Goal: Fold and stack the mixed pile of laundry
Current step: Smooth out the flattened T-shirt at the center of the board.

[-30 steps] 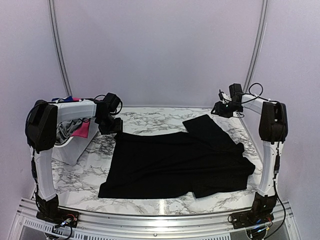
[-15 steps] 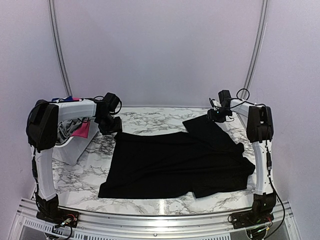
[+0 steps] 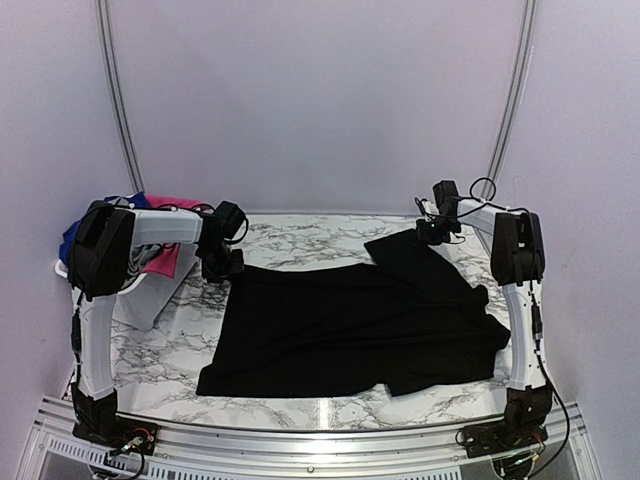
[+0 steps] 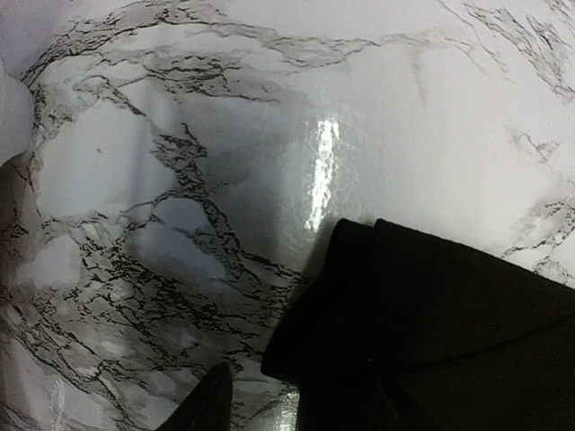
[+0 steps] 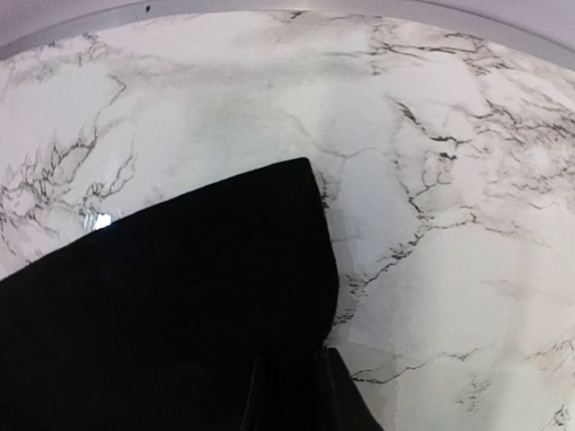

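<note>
The black garment [image 3: 350,325] lies spread flat across the middle of the table [image 3: 150,350], which I judge is so I can fold it first, while the rest of the pile [image 3: 165,258], pink, blue and grey, waits in the basket [image 3: 145,300] at the left edge of the top view. I hold my left gripper [image 3: 220,262] low at the garment's upper-left corner and my right gripper [image 3: 428,232] at the tip of cloth that juts toward the upper right, one far corner each, so both could be lifted together and brought toward the bottom of the frame. In the left wrist view one finger [image 4: 208,404] stands on bare marble just beside the cloth's doubled edge with a strip of table between, so these jaws are apart and hold nothing; the other finger is lost against the black cloth. In the right wrist view my fingers [image 5: 256,395] stand close together at the bottom of the frame over the cloth's edge, but black on black I cannot tell whether they pinch it. I cannot tell what kind of garment it is, and my left arm covers much of the basket.
</note>
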{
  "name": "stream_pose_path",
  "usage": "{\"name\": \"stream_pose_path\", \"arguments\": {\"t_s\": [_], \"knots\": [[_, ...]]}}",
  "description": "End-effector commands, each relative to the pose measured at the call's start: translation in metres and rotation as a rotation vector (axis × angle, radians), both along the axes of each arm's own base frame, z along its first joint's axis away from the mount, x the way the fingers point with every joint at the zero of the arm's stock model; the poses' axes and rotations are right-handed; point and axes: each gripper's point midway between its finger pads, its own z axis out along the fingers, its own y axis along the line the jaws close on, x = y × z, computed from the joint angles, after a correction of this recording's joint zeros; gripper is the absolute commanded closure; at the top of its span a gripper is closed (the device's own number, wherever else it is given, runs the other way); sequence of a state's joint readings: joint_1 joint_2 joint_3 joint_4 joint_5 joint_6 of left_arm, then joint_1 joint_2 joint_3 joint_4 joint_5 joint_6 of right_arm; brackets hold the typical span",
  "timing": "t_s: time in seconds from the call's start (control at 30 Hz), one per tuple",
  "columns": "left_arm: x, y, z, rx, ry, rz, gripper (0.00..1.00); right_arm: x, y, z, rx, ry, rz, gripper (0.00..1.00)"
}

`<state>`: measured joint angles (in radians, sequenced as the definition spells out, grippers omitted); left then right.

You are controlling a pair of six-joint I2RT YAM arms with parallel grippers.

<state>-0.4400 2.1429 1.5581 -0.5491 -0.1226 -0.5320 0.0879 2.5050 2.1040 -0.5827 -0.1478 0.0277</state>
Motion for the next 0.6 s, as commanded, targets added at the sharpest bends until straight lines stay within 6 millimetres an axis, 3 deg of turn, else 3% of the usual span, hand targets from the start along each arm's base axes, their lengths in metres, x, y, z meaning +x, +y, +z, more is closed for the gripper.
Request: {"name": "stream_pose_path", "arguments": {"t_s": [0.0, 0.07, 0.33, 0.43, 0.57], "knots": [[0.002, 0.006, -0.012, 0.047, 0.019, -0.003, 0.54, -0.017, 0.011, -0.033, 0.023, 0.098, 0.020, 0.88], [0.007, 0.007, -0.008, 0.049, 0.002, -0.005, 0.63, -0.014, 0.012, -0.026, 0.030, 0.085, 0.020, 1.00], [0.023, 0.005, 0.014, 0.045, -0.068, -0.020, 0.93, -0.004, 0.002, 0.017, 0.051, 0.012, -0.018, 1.00], [0.025, 0.004, 0.026, 0.038, -0.091, -0.022, 0.99, -0.002, -0.006, 0.038, 0.054, -0.026, -0.037, 1.00], [0.027, 0.005, 0.044, 0.033, -0.127, -0.027, 1.00, 0.001, -0.016, 0.074, 0.060, -0.088, -0.062, 1.00]]}}
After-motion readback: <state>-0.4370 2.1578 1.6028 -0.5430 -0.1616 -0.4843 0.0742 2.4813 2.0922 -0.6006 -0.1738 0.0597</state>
